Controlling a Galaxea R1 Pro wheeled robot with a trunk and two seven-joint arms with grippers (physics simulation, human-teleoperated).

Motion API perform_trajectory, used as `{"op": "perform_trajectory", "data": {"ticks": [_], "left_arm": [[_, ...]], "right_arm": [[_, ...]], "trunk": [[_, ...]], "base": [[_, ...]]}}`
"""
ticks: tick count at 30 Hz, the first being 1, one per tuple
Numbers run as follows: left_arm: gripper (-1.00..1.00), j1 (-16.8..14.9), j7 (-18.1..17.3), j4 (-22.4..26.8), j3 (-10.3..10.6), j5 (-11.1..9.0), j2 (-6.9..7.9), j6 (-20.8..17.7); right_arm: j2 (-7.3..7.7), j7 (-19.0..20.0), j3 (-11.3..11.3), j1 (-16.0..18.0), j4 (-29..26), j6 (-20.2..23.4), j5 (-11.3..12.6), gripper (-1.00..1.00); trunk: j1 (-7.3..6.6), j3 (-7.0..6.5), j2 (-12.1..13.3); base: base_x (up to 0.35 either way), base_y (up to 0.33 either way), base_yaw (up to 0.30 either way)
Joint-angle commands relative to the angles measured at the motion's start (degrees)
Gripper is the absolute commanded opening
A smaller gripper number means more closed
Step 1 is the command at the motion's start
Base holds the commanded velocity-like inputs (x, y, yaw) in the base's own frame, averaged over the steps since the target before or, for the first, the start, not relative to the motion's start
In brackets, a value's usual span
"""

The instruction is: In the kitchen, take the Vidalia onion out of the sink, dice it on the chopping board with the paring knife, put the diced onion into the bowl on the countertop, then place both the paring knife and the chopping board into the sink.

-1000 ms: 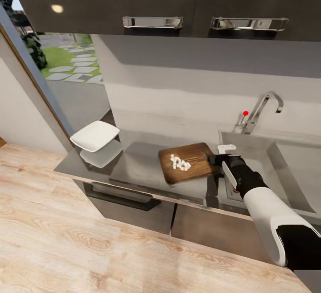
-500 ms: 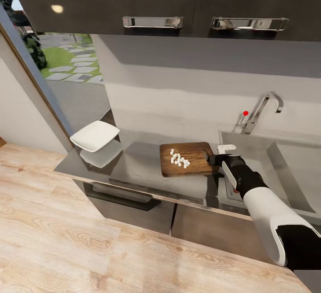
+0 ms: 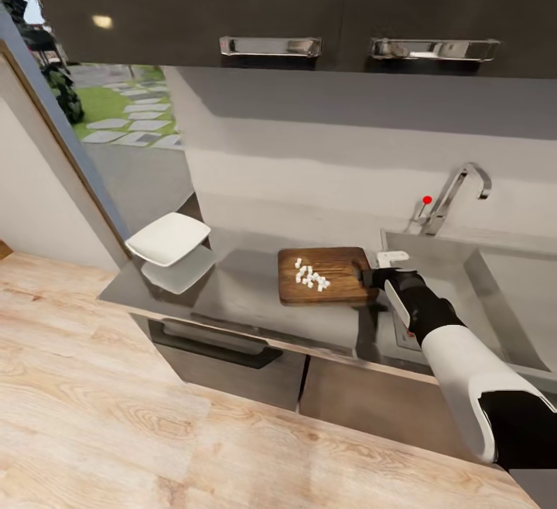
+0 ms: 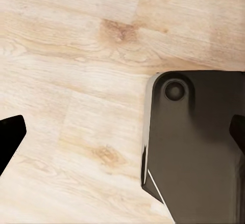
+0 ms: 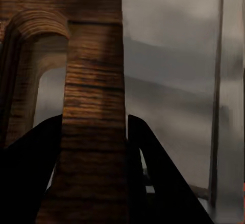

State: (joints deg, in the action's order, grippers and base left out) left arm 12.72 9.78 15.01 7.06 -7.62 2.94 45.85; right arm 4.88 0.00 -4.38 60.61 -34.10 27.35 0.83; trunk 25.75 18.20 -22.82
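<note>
I see my right gripper clamped on the handle end of the chopping board; the board lies on the table beside the sink, long axis left-right, handle toward the sink; diced onion sits on it; my left gripper hangs open over the wooden floor.

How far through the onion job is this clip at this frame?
Dicing looks done: white diced onion lies in a small pile on the chopping board. In hand: the right gripper is clamped on the board's handle end, its fingers on either side of the wood. Left to do: the bowl on the countertop looks empty, and nothing shows in the visible part of the sink.
</note>
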Motion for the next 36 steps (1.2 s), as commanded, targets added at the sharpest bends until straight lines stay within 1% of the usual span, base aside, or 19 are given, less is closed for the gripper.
{"op": "perform_trajectory", "data": {"ticks": [1,7,10,36], "left_arm": [[1.00,0.0,0.2,0.1,0.5,-0.6,0.05,0.0],[1.00,0.0,0.2,0.1,0.5,-0.6,0.05,0.0],[1.00,0.0,0.2,0.1,0.5,-0.6,0.05,0.0],[1.00,0.0,0.2,0.1,0.5,-0.6,0.05,0.0]], "right_arm": [[0.05,0.0,-0.3,0.0,-0.1,0.3,0.2,-1.00],[0.04,0.0,-0.3,0.0,-0.1,0.3,0.3,-1.00],[0.04,0.0,-0.3,0.0,-0.1,0.3,0.3,-1.00],[-0.03,0.0,-0.2,0.0,-0.1,0.6,0.3,-1.00]], "trunk": [[0.04,0.00,-0.1],[0.04,-0.54,-0.1],[0.04,-0.81,-0.1],[0.04,-3.15,-0.1]], "base": [[0.000,0.238,0.000],[0.000,0.281,0.000],[0.000,0.146,0.000],[0.000,0.005,0.000]]}}
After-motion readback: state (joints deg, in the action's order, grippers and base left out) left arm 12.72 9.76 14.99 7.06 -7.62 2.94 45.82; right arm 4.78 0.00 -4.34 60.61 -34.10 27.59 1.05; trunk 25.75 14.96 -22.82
